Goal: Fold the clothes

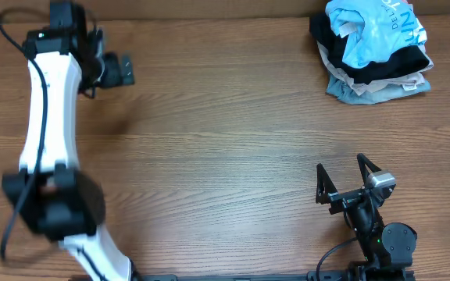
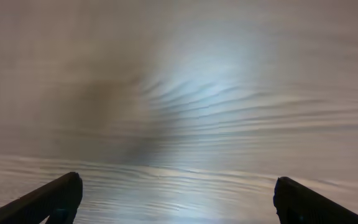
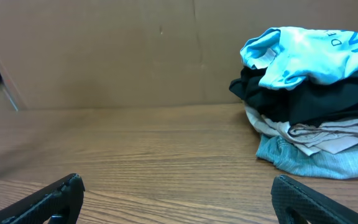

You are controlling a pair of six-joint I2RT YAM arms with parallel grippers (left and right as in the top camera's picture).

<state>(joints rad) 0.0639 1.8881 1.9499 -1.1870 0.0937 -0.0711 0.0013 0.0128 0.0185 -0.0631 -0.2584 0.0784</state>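
Observation:
The clothes, a light sky-blue T-shirt with blue print, lie crumpled on top of a pile at the table's far right corner. The right wrist view shows the T-shirt ahead and to the right, well beyond the fingers. My right gripper stands open near the front edge, pointing toward the pile, with nothing but bare wood between its fingers. My left gripper is far away at the back left. It is open over blurred bare wood, as its fingers show.
Under the T-shirt lie a black garment, a beige one and a grey-blue one. A brown cardboard wall closes off the back of the wooden table. The white left arm spans the left side.

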